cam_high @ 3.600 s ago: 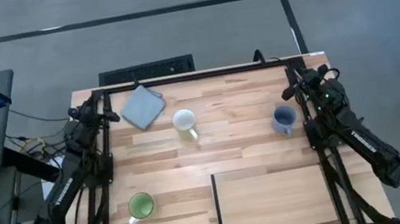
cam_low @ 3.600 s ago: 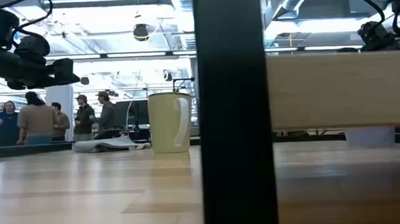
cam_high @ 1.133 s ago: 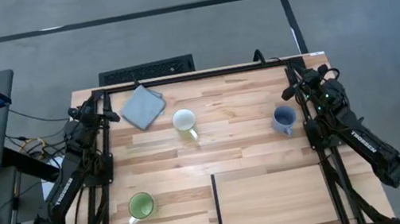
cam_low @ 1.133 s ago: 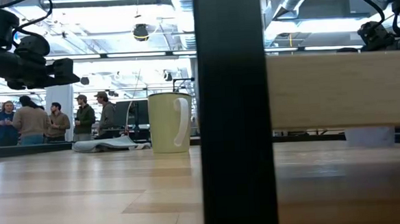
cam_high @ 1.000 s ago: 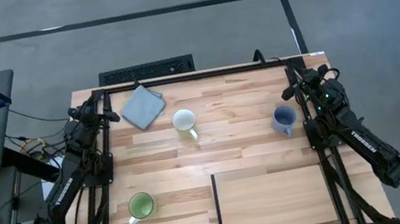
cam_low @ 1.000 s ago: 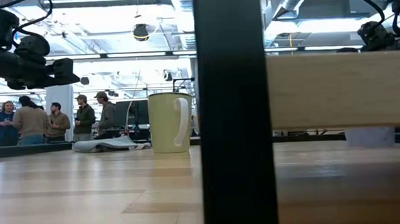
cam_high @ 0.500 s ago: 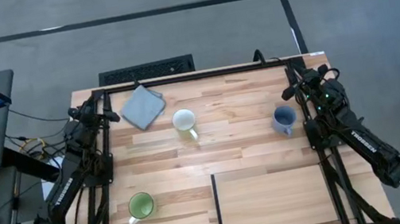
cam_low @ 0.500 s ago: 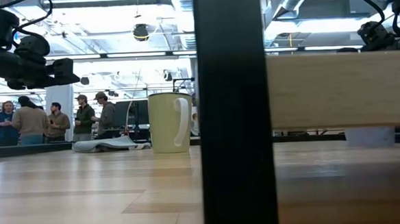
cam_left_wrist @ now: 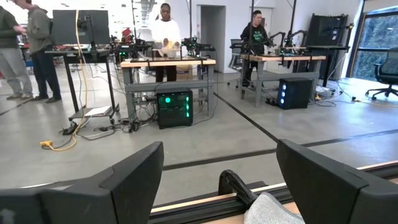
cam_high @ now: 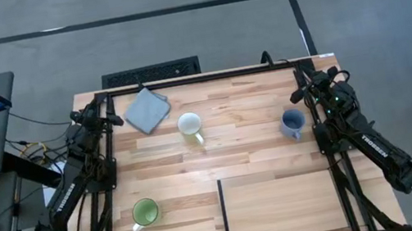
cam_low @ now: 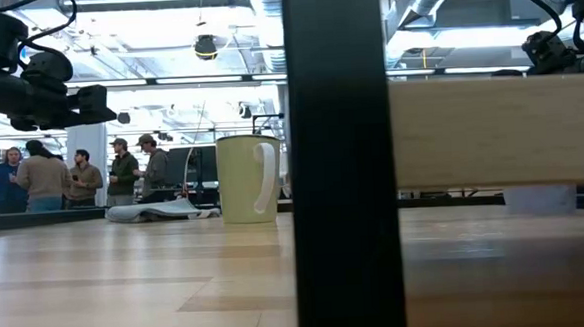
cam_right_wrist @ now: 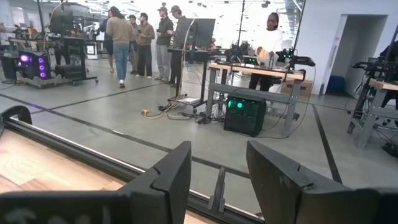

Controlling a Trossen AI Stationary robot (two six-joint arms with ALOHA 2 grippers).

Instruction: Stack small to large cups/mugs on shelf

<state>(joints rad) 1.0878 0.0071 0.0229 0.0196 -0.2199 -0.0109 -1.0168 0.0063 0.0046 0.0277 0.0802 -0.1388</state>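
In the high view the cream-white mug stands upright at the table's middle far part. The bright green mug stands near the left near corner, and the blue-grey mug stands at the right. The shelf lies at the right near part, its dark strip toward the left. My left gripper hangs open above the far left corner, beside the grey cloth. My right gripper hangs open above the far right, just beyond the blue-grey mug. Both wrist views show empty gaps between the fingers.
The low view shows the cream mug on its base and the shelf's board raised above the tabletop behind a dark post. A black rail runs along the table's far edge. Several people stand in the room beyond.
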